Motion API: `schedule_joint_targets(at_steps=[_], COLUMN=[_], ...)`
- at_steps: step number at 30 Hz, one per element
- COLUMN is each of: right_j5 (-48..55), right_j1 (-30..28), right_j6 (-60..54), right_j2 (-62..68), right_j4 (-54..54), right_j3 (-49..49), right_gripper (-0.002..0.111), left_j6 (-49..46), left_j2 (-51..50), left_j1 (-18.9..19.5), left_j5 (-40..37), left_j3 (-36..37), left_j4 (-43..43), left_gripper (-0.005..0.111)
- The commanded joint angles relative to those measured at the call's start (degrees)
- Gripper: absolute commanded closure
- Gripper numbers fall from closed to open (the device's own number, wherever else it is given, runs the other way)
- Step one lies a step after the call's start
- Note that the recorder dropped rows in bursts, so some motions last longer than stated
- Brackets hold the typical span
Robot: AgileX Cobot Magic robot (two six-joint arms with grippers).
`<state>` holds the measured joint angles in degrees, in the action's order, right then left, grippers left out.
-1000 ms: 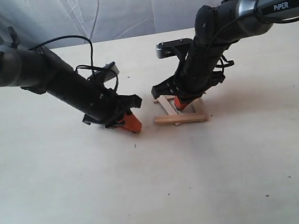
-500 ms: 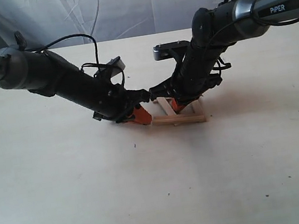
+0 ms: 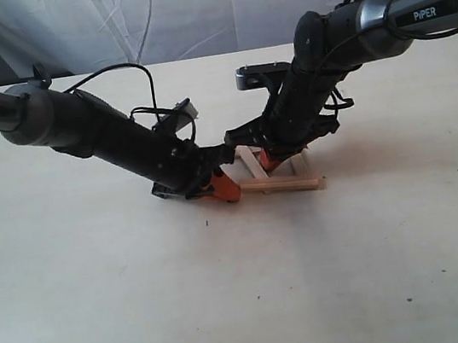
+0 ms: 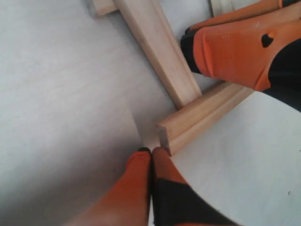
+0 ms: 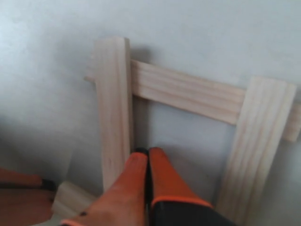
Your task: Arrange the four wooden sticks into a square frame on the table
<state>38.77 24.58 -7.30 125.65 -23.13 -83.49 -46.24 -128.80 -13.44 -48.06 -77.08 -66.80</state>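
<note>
Four tan wooden sticks lie in a rough square frame (image 3: 279, 172) on the pale table (image 3: 247, 289). The near stick (image 3: 283, 185) (image 4: 202, 115) lies across the front. My left gripper (image 3: 228, 190) (image 4: 151, 150) is shut and empty, with its orange tips pressed against that stick's left end. My right gripper (image 3: 266, 161) (image 5: 148, 151) is also shut and empty. It stands inside the frame, against the inner edge of the left stick (image 5: 113, 108) (image 4: 157, 47). The far stick (image 5: 188, 92) and the right stick (image 5: 256, 141) overlap at their corner.
Both black arms lean in over the table's middle, and their fingers are only a few centimetres apart. A white cloth backdrop (image 3: 213, 10) hangs behind the table's far edge. Small dark specks dot the near table surface.
My left gripper has travelled right and reached the near stick's left end. That stick has slid slightly to the right. The right gripper has stayed inside the frame.
</note>
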Motion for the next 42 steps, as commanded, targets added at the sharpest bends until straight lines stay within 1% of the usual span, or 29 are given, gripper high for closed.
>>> schedule_joint_targets(at_steps=[1,14,19,22,25,29,32,34,36,42], right_j5=[-1.44,-1.98,-0.07,0.0,1.21,5.74,8.82,9.6,9.53,11.73], right_j1=[0.13,1.32,-0.79,-2.71,-4.52,-6.32,-6.89,-6.78,-6.07,-3.93], right_j6=[0.08,0.08,0.08,0.08,0.08,0.08,0.9,0.9,0.9,0.9], right_j2=[-0.15,-0.15,-1.45,-3.14,-4.06,-4.19,-4.19,-4.19,-4.19,-1.69], right_j4=[-3.37,-3.49,-2.72,-2.36,-1.61,2.32,6.41,4.36,3.05,2.29], right_j3=[-0.28,-0.28,-0.28,-0.28,-0.28,-0.28,-0.28,-0.28,-0.28,-0.17], right_gripper=[0.109,0.109,0.109,0.109,0.109,0.109,0.109,0.109,0.109,0.109], left_j6=[-0.65,-0.65,-0.65,-0.65,-0.91,-2.5,-4.07,-3.96,-3.86,-3.72], left_j2=[-0.21,-0.1,2.22,4.37,4.82,4.17,3.95,3.53,2.8,0.8], left_j1=[-0.36,-0.09,2.51,3.75,3.75,2.38,-0.11,-2.05,-3.19,-3.3], left_j5=[-0.63,-1.27,-1.22,0.39,2.01,3.39,6.79,9.61,10.9,10.1], left_j3=[0.1,0.1,0.1,0.1,0.1,-0.11,-1.06,-1.68,-1.68,-1.68], left_j4=[-0.35,-0.35,-0.94,-2.58,-5.01,-7.42,-13.22,-13.2,-13.21,-13.0], left_gripper=[0.107,0.107,0.107,0.107,0.107,0.107,0.107,0.107,0.107,0.107])
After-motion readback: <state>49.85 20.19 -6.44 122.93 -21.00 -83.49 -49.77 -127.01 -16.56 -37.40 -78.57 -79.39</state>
